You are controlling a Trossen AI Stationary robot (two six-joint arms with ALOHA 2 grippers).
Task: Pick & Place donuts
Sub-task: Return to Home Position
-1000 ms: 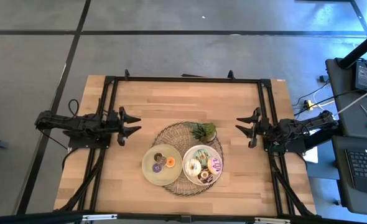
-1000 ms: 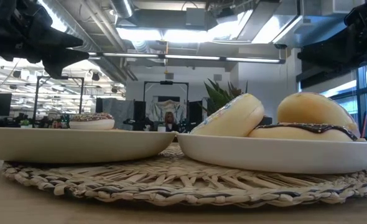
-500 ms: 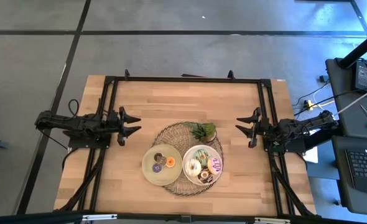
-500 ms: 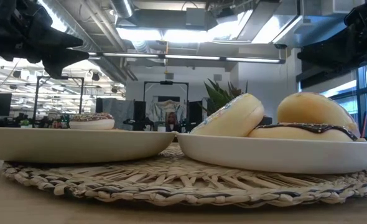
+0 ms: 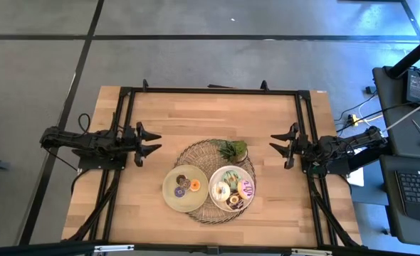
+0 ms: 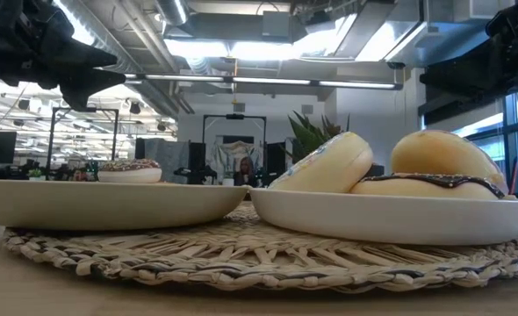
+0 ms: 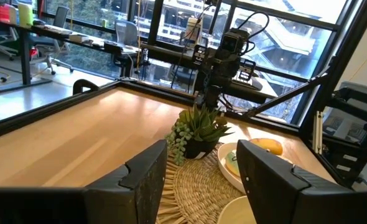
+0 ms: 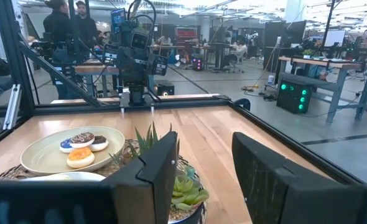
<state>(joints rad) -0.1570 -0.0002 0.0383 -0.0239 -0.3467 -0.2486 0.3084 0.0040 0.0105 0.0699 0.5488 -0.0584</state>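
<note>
Small donuts point(image 5: 185, 184): purple, orange and dark-iced rings, clustered on the tan plate point(image 5: 171, 201).
Large donuts point(image 5: 233, 190): cream, pink-striped, mint and chocolate, crowding the white plate point(image 5: 228, 169) (both plates sit on a woven mat point(image 5: 196, 153)).
Left gripper point(image 5: 157, 142): fingers spread, empty, at the table's left edge.
Right gripper point(image 5: 273, 142): fingers spread, empty, at the table's right edge.
Change: none since half a second ago; arms and donuts unmoved.

Smooth wood table point(image 5: 196, 117), rough woven mat point(image 6: 268, 259)

Donuts point(image 8: 80, 156) on tan plate point(image 8: 38, 160)
</note>
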